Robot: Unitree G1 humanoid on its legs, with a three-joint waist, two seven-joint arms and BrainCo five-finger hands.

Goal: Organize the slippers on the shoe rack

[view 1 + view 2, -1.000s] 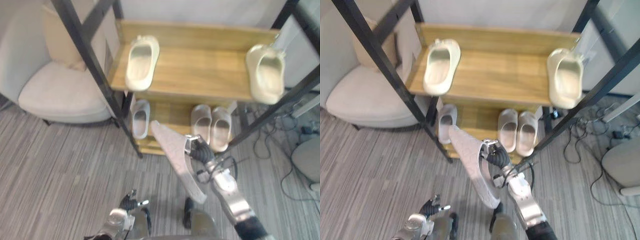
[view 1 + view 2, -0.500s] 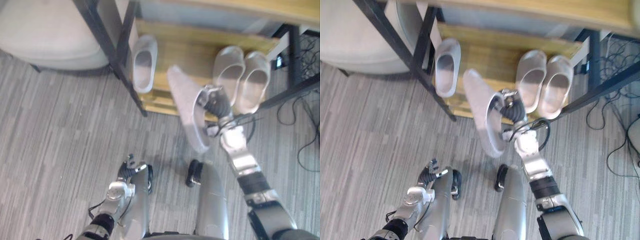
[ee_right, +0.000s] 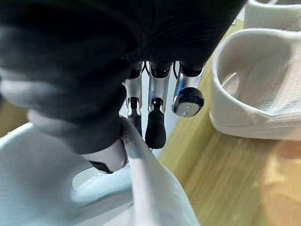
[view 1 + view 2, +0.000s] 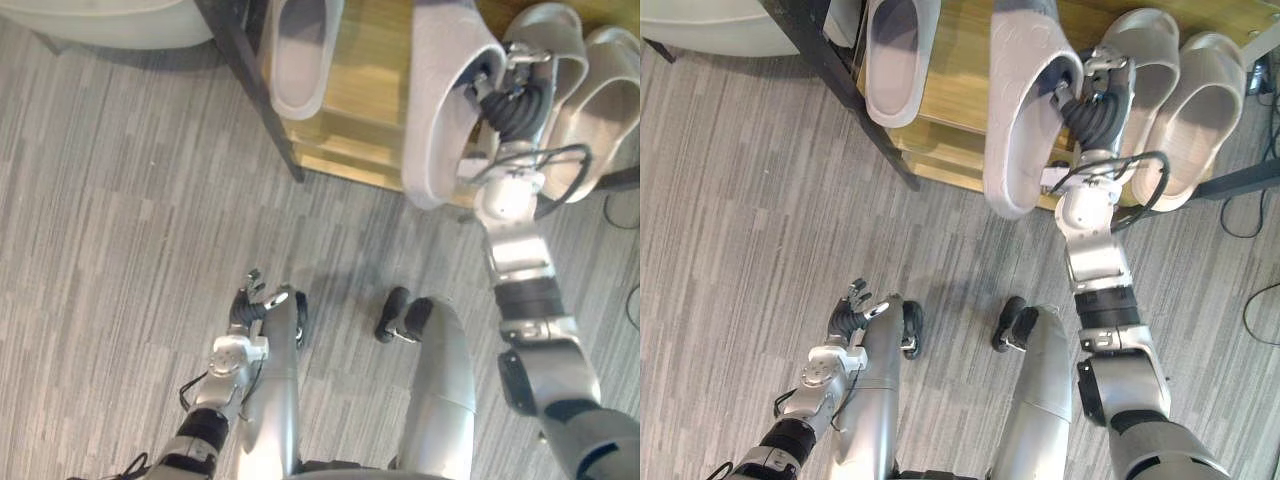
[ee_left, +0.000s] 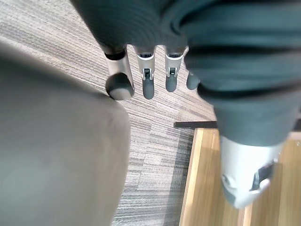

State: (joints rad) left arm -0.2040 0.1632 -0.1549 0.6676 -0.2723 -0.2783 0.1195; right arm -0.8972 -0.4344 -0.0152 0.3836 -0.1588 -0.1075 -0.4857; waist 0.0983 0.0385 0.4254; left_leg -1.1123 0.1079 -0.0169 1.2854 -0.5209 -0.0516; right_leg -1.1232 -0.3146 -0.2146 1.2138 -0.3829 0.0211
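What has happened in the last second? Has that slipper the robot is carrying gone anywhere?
The right hand has carried the grey slipper forward from over the floor to the lower shelf. Its front end is now above the wood between the single slipper and the pair. Its grip is unchanged, as are the shelved slippers and the left hand, open low by the robot's side. The camera tipped down.
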